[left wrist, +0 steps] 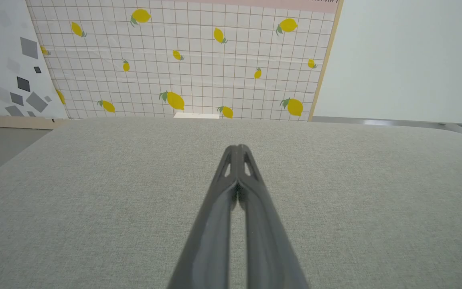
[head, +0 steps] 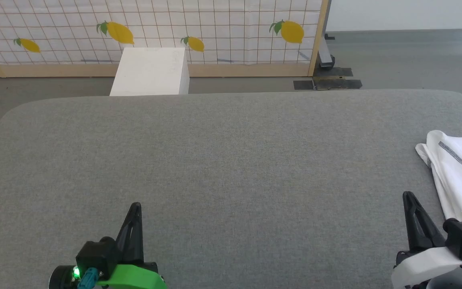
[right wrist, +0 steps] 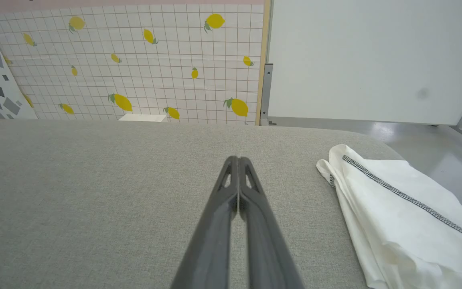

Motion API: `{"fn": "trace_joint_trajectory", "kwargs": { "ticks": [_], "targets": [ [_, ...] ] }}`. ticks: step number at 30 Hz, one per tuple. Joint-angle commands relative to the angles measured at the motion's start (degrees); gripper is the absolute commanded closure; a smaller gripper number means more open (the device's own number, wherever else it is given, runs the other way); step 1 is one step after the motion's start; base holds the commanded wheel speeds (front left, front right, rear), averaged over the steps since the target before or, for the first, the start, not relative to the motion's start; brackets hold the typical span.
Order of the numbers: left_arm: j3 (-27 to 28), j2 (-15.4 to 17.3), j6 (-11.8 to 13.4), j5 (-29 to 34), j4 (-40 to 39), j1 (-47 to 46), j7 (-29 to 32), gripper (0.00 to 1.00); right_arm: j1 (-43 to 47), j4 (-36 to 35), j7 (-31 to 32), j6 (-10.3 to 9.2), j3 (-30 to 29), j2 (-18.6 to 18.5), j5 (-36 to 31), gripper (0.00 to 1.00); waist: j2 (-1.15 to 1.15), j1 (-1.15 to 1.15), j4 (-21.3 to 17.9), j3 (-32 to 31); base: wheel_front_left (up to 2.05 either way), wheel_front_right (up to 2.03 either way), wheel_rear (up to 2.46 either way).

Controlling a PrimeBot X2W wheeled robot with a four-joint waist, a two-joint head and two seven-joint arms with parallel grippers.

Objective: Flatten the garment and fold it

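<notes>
A broad grey fabric-covered table with rounded corners [head: 231,160] stretches across the foreground of a bright, evenly lit room. Behind it stands a wood-framed white screen printed with a thin grid and yellow lemons [head: 223,24], with a plain white box [head: 150,72] between the two. Beside the screen's left edge leans a pale panel scattered with grey squares [left wrist: 2,60]; on the screen's right is a white board on a grey metal frame [right wrist: 375,60]. Patches of black tape [head: 327,83] lie on the smooth grey floor [head: 407,56].
</notes>
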Motion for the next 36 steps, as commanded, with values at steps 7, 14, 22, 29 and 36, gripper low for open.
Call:
{"fn": "trace_joint_trajectory", "kwargs": {
  "ticks": [7, 14, 22, 29, 36],
  "targets": [
    [0.6, -0.2, 0.0, 1.6, 0.2, -1.7, 1.2, 1.00, -1.5, 0.5, 0.4, -0.04, 1.0, 0.0, -0.7, 1.00, 0.00, 0.00, -0.1, 0.0, 0.00, 0.00, 0.00],
    [1.0, -0.2, 0.0, 2.2, 0.3, -2.1, 2.0, 1.00, -1.9, 0.7, 0.5, -0.04, 1.5, 0.0, -0.9, 1.00, 0.00, 0.00, -0.2, 0.0, 0.00, 0.00, 0.00],
    [1.3, -0.3, 0.0, 2.7, 0.4, -2.6, 2.9, 1.00, -2.4, 1.0, 0.7, -0.05, 2.1, 0.0, -1.1, 1.00, 0.00, 0.00, -0.2, -0.1, 0.00, 0.00, 0.00],
    [1.7, -0.3, 0.0, 3.3, 0.5, -3.0, 3.8, 1.00, -2.8, 1.2, 0.9, -0.06, 2.6, 0.1, -1.3, 1.00, 0.00, 0.00, -0.3, -0.1, 0.00, 0.00, 0.00],
    [2.0, -0.4, 0.0, 3.8, 0.6, -3.5, 4.6, 1.00, -3.2, 1.4, 1.0, -0.06, 3.1, 0.1, -1.5, 1.00, 0.00, 0.00, -0.4, -0.1, 0.00, 0.00, 0.00]
  ]
}}
